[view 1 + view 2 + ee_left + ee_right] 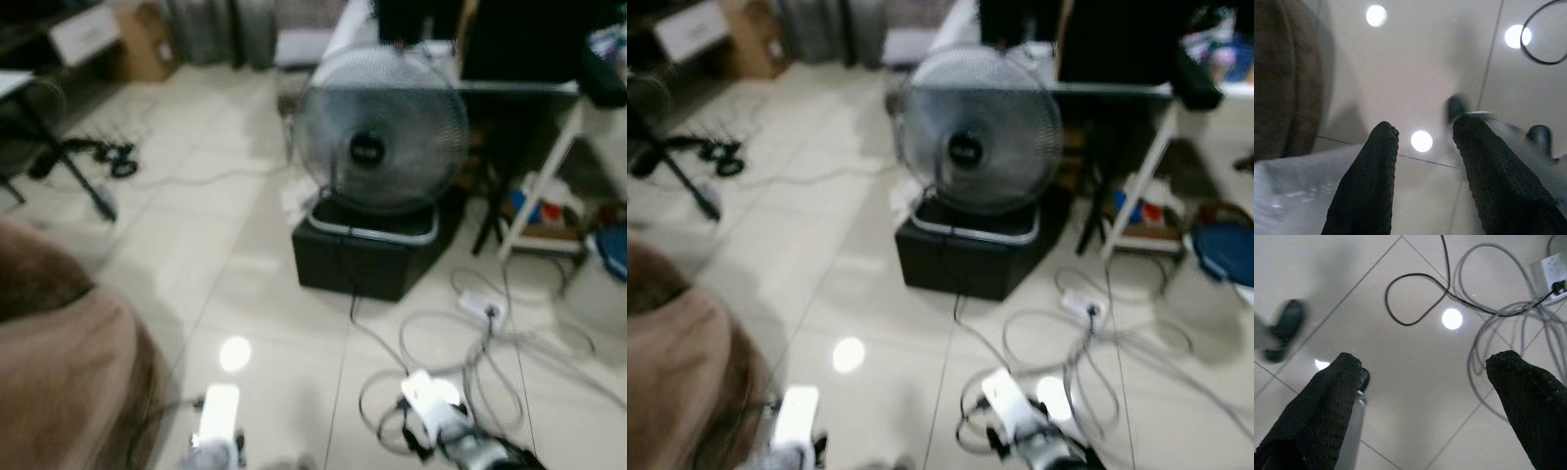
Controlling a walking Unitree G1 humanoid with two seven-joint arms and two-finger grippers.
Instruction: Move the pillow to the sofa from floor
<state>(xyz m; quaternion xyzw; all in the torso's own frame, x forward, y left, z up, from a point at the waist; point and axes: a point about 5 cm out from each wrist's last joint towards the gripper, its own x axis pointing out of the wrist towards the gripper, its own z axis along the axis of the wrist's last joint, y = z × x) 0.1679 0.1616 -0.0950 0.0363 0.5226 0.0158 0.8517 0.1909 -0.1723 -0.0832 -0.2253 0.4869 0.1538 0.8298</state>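
Down by the floor [265, 294], both pincers are held released and empty: left pincer [1422, 161], right pincer [1420, 396] above loose cables [1488, 313]. A brown cushioned mass [59, 372], judged pillow or sofa, cannot be told, lies just beside the nearer left arm; its long axis is unclear.
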